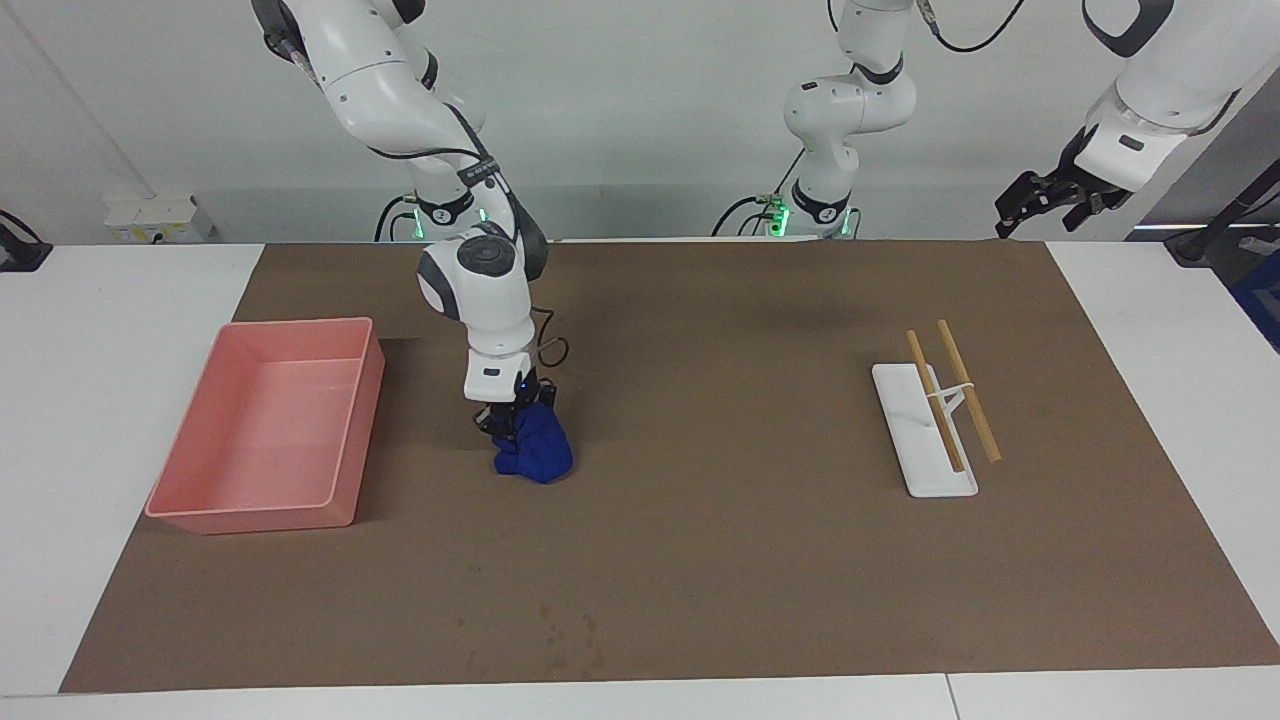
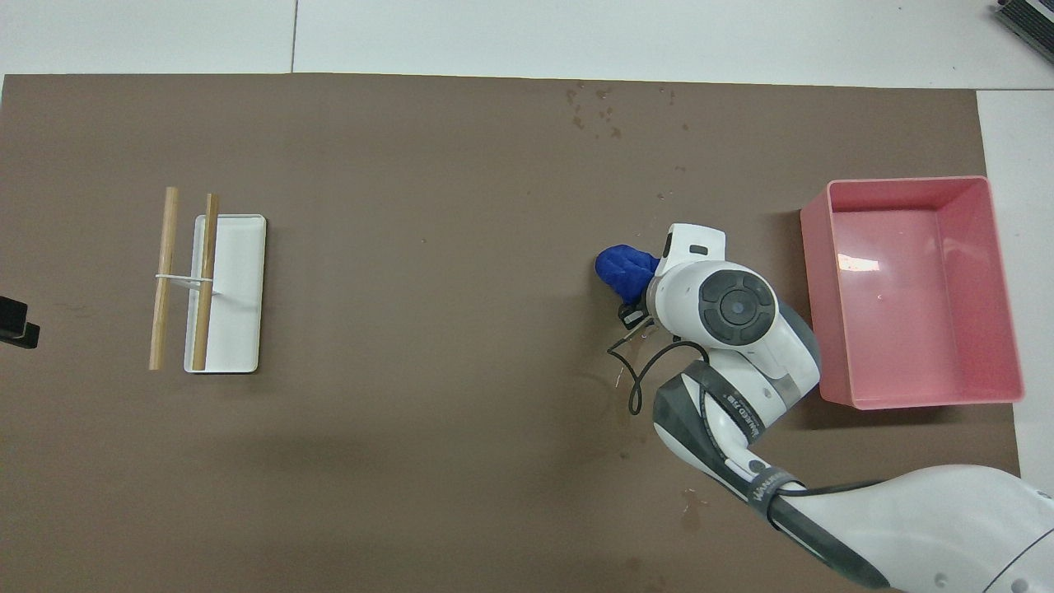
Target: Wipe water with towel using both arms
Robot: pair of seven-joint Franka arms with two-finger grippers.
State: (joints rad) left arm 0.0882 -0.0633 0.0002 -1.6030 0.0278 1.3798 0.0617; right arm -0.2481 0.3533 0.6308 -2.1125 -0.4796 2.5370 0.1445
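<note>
Facing view first: the right gripper (image 1: 510,425) is down low at the brown mat (image 1: 700,560), its jaws clamped on the towel (image 1: 535,452). The towel is bunched into a blue lump, touching the mat, just beside the pink tray (image 1: 262,432) toward the left arm's end of the tabletop (image 1: 130,300). Bunched like this, its long axis is hard to call; it hangs from the jaws down to the mat. The wet spots (image 1: 565,635) lie farther from the robots than the towel, well apart from it, near the mat's edge. The left gripper (image 1: 1030,200) is up in the air over the mat's corner at the left arm's end, jaws spread, holding nothing; that arm waits. The white stand (image 1: 915,440) with two wooden sticks (image 1: 965,390) sits toward the left arm's end.

Overhead view now: the towel (image 2: 623,270) peeks out from beside the right arm's wrist (image 2: 725,301), a rounded lump with no clear direction to point. The right gripper itself is hidden under the wrist. The pink tray (image 2: 906,399) is beside it, toward the right arm's end. The wet spots (image 2: 597,111) sit farther from the robots. The white stand (image 2: 235,329) and wooden sticks (image 2: 165,280) lie toward the left arm's end, and the left gripper (image 2: 16,321) barely shows at the picture's edge.
</note>
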